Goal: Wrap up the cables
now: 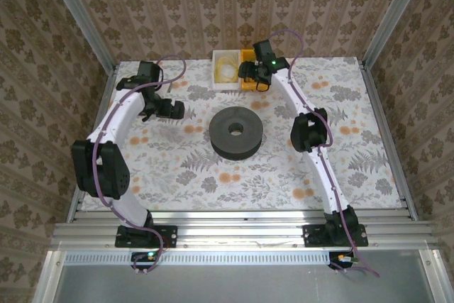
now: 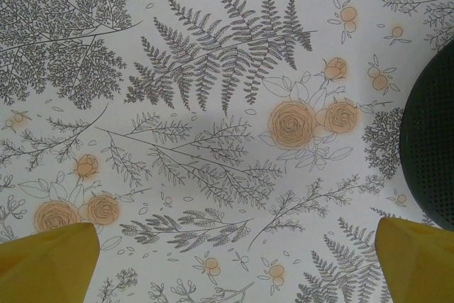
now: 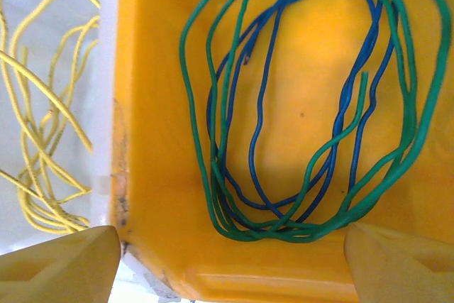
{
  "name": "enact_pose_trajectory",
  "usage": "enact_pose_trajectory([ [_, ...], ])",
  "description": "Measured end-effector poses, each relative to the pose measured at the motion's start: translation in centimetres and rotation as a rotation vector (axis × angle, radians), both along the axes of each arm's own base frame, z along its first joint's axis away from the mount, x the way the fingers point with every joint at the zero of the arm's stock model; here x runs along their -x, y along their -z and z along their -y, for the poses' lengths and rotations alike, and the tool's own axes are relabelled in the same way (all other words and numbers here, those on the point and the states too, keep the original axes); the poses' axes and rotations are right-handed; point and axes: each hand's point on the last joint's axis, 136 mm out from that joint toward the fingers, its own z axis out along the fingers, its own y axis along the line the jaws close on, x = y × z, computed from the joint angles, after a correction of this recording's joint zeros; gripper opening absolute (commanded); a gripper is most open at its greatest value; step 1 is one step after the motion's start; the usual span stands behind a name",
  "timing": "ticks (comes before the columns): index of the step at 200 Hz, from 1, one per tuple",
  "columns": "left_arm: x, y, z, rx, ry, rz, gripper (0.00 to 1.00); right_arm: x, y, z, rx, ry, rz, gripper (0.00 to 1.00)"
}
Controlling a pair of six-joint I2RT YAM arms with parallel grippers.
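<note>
Right fingers [image 3: 50,264] apart over coiled cables [image 3: 284,233]

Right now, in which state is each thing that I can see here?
Green cable: loose coil, lying in the orange bin.
Blue cable: loose coil, lying with the green one.
Yellow cables: loose, in the white bin.
Spool: lying flat on the table.
Left jaws: open, empty, above the table.
Right jaws: open, empty, above the orange bin.

Worktop [image 1: 177,168] covered in floral fern print; enclosed by damask-papered walls [image 1: 213,5], framed by aluminium posts [image 1: 78,15].
</note>
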Motion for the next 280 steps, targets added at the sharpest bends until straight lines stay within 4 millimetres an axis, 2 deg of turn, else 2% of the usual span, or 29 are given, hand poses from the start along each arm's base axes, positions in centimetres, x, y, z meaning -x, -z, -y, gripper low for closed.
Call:
enact_pose_trajectory([
  [141,0.0,0.0,-0.1,-0.006,0.012,0.002,1.0,-1.2,-0.1,0.1,0.008,0.07,0.056,0.82],
  [193,-0.1,0.0,-0.3,-0.006,0.006,0.002,1.0,-1.5,0.4,-1.0,-0.026,0.007,0.084,0.81],
  [224,0.1,0.3,-0.3,-0.006,0.007,-0.003,1.0,-1.3,0.1,-1.7,-0.01,-0.042,0.097,0.8],
  [256,0.2,0.5,-0.3,-0.007,0.007,-0.01,1.0,-1.5,-1.6,-2.4,-0.017,-0.065,0.131,0.79],
  [280,0.3,0.6,-0.3,-0.006,0.007,-0.014,1.0,-1.5,-1.0,-3.1,-0.036,-0.089,0.13,0.78],
])
